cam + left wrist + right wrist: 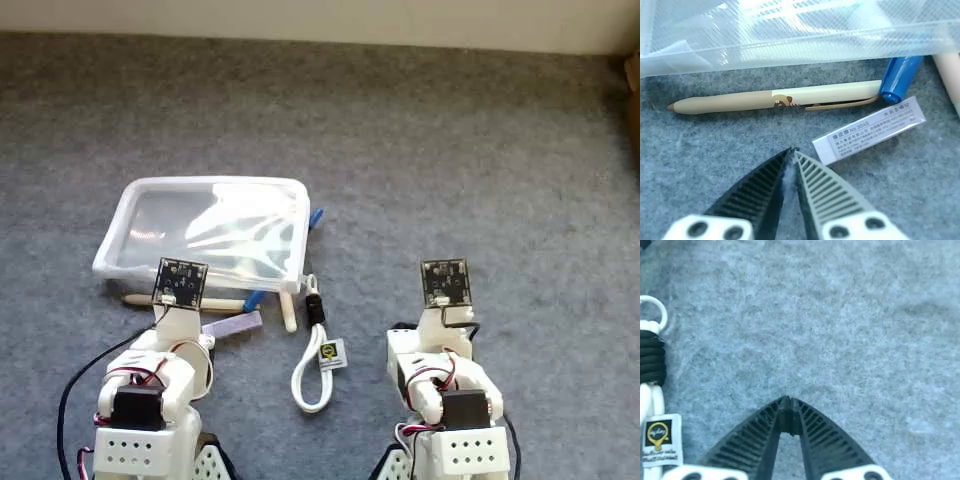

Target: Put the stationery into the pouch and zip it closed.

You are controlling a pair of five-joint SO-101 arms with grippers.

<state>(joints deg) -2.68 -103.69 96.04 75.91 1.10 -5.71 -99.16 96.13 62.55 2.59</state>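
- Left wrist view: one beige pen (775, 99) lies lengthwise along the pouch (790, 35) edge, its tip pointing away from one eraser (869, 131) and one blue pen (900, 79).
- Left hand (792, 151): closed, empty, over the grey felt mat.
- Right hand (786, 401): closed, empty, near one cord (650, 360).

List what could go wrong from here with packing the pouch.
1. The blue pen appears to run under a corner of the pouch, so pulling it may drag the pouch along.
2. The beige pen lies flat close to the pouch edge. The left gripper might nudge it underneath.
3. The looped cord could snag while being lifted.
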